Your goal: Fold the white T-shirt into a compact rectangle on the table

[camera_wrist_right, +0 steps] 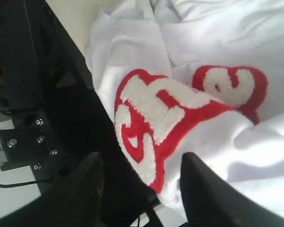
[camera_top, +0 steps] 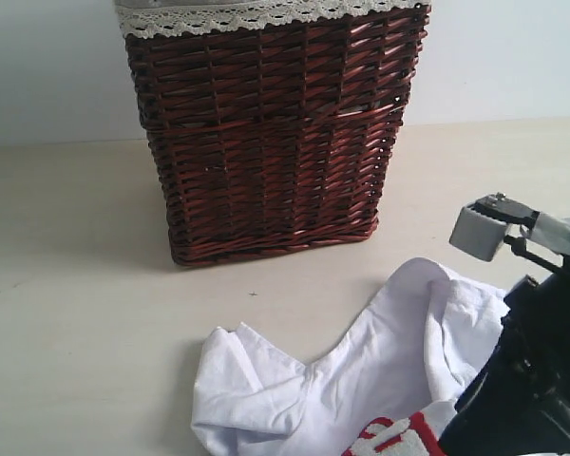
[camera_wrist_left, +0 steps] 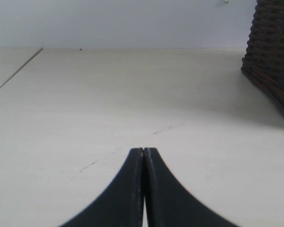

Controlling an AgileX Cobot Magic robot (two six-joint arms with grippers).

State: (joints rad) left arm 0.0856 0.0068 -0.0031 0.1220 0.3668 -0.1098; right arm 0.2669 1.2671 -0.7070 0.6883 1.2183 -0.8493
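The white T-shirt (camera_top: pixel 361 380) lies crumpled on the table (camera_top: pixel 76 285) at the front right, one sleeve spread toward the left. Its red patch with fuzzy white letters (camera_top: pixel 399 437) shows at the bottom edge. The right arm (camera_top: pixel 537 370) stands over the shirt's right side. In the right wrist view my right gripper (camera_wrist_right: pixel 142 158) is open, and the shirt (camera_wrist_right: pixel 203 47) bunches up with the lettered red patch (camera_wrist_right: pixel 156 118) reaching down between the two fingers. My left gripper (camera_wrist_left: pixel 144 150) is shut on nothing and hovers over bare table (camera_wrist_left: pixel 109 94); it does not show in the exterior view.
A tall dark wicker basket (camera_top: pixel 275 133) with cream lace trim (camera_top: pixel 228 17) stands at the back centre, just behind the shirt; its corner (camera_wrist_left: pixel 274 52) also shows in the left wrist view. Black machine framing with screws (camera_wrist_right: pixel 38 94) sits beside the shirt's edge.
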